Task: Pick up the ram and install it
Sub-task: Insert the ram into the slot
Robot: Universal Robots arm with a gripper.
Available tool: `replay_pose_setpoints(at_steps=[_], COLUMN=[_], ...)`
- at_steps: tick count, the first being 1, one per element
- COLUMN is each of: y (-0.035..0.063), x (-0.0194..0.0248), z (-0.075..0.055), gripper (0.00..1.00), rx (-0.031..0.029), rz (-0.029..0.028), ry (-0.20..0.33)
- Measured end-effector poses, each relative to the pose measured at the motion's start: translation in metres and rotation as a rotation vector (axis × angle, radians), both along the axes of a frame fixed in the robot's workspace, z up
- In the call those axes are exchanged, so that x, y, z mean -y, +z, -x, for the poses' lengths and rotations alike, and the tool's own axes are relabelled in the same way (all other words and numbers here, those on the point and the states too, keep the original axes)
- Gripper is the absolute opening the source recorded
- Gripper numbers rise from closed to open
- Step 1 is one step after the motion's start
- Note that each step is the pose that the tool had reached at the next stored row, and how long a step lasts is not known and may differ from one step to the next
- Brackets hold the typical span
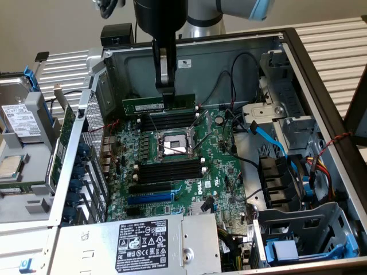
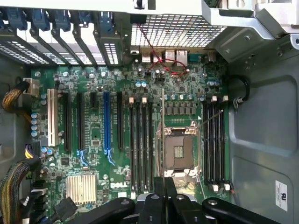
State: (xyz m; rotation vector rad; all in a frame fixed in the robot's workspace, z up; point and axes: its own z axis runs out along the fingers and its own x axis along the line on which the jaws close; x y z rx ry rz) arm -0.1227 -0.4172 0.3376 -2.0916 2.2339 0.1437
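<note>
1. At the exterior view's left, a hard drive lies outside the open computer case.
2. Further right, the arm enters from the top. Its black wrist points straight down into the case, so the gripper hangs vertically close to the rear wall.
3. The pincer is pressed together on the ram, pinching its upper edge near the middle. The stick is held on edge and level, with its long side running across the view.
4. The ram sits above the motherboard, just over the upper bank of memory slots and parallel to them. I cannot tell whether it touches a slot.
5. Below that bank is the CPU socket, and to the right a blue cable crosses the case.
6. From the wrist, the gripper clamps the ram. It is seen edge-on as a thin line between a slot bank and the socket.
</note>
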Motion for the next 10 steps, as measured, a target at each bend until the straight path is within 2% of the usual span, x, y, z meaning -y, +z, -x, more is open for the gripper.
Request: replay_pose_setpoints(at_steps=[10], y=[-0.0181], x=[0.0012], z=[0.0], gripper=[0.12], rx=[0.0007], rz=[0.0001], ry=[0.004])
